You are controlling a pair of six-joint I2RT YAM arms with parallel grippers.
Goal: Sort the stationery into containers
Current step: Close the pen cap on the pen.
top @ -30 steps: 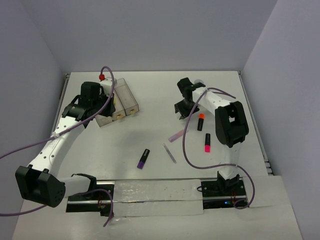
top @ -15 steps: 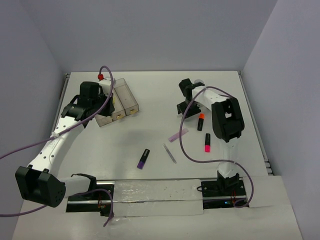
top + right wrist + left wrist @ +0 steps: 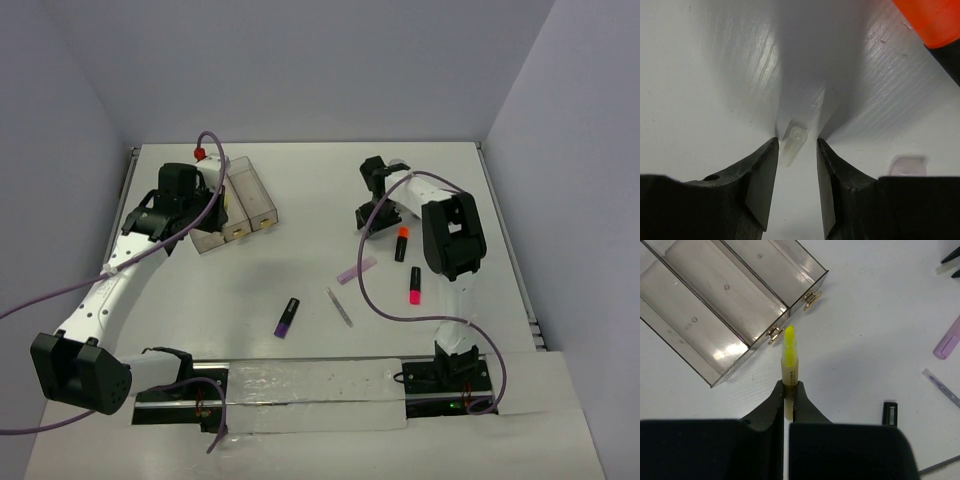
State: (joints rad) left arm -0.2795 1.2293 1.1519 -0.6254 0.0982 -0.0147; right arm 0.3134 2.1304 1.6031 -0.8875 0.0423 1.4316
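My left gripper [image 3: 789, 385] is shut on a thin yellow stick [image 3: 789, 352], whose tip points at the knobbed ends of the containers [image 3: 725, 295]. From above, that gripper [image 3: 192, 207] hovers by the front of the smoky bins [image 3: 240, 200]. My right gripper [image 3: 796, 141] is down at the table, open, its jaws either side of a small clear tube [image 3: 794, 139], which lies by the left finger. From above, it [image 3: 373, 218] stands just left of the orange marker [image 3: 402, 243]. Loose on the table are a lilac marker [image 3: 356, 269], a pink-red marker [image 3: 414, 285], a purple marker [image 3: 288, 317] and a thin grey stick [image 3: 339, 306].
The orange marker [image 3: 935, 20] lies close to the right gripper's right side, and the lilac marker's end [image 3: 909, 165] shows by the right finger. Walls close the table at the back and both sides. Purple cables loop off both arms.
The right gripper's jaws have narrowed around the clear tube, and its arm has drawn in slightly. The left arm and its yellow stick have not moved.
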